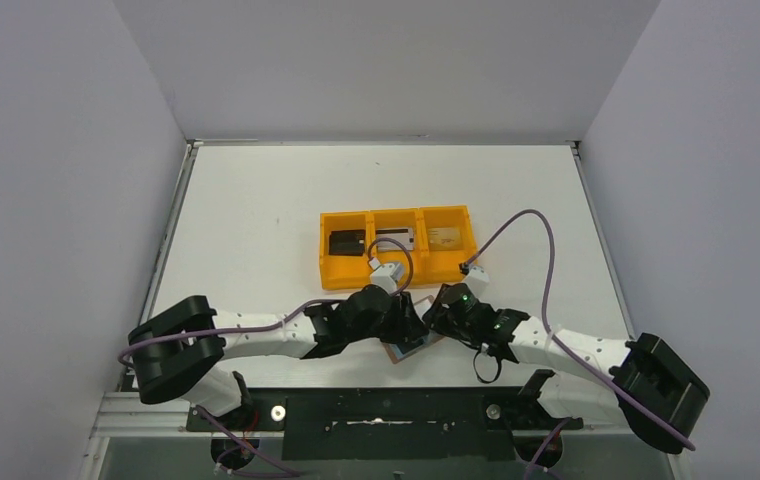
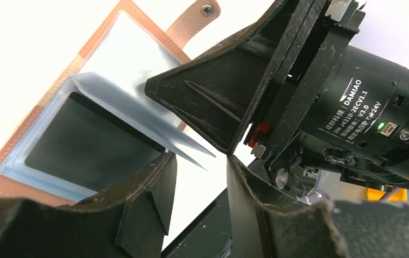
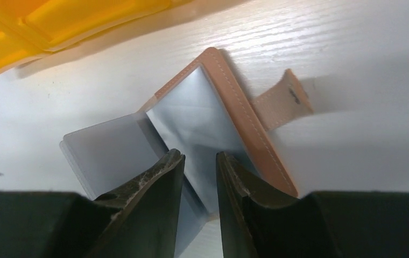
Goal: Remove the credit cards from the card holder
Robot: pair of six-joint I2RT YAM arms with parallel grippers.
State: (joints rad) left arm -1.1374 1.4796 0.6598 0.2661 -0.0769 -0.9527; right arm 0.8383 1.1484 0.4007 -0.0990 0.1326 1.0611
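White grained table (image 3: pixel 353 54); stitched brown leather card holder (image 3: pixel 191 123), rectangular.

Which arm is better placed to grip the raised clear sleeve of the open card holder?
Probably the left: the left pincer hangs open at the card holder, around the edge of its raised sleeve. The right pincer, also open, hangs just over the holder.

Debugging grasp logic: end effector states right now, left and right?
Left end effector: open, nothing held between the fingers.
Right end effector: open by a narrow gap over the card holder, no grip visible.
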